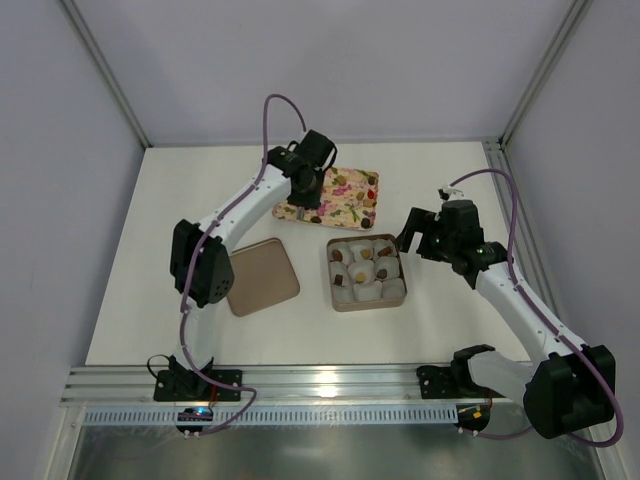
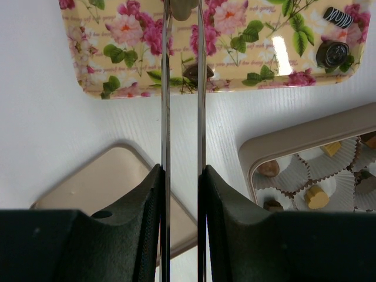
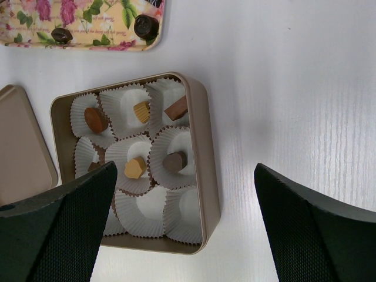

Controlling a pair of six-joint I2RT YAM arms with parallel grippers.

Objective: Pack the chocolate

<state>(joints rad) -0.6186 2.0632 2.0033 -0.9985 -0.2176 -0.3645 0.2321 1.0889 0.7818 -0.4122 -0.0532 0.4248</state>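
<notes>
Several chocolate pieces sit in white paper cups inside the tan box [image 3: 202,147], among them a golden one [image 3: 135,167] and a brown one [image 3: 174,161]. More dark pieces lie on the floral tray [image 2: 117,35], such as a round one [image 2: 332,54] and one [image 2: 197,71] behind my right blade. My left gripper [image 2: 182,9] hovers over that tray [image 1: 345,195], its long thin blades shut on a small greyish-tan chocolate piece at their tips. My right gripper [image 3: 185,169] is wide open with nothing in it, over the box's right edge and the bare table.
The box's tan lid [image 1: 262,277] lies flat left of the box [image 1: 393,290]. Some paper cups [image 3: 188,208] at the near side of the box hold nothing. White walls and metal posts enclose the table.
</notes>
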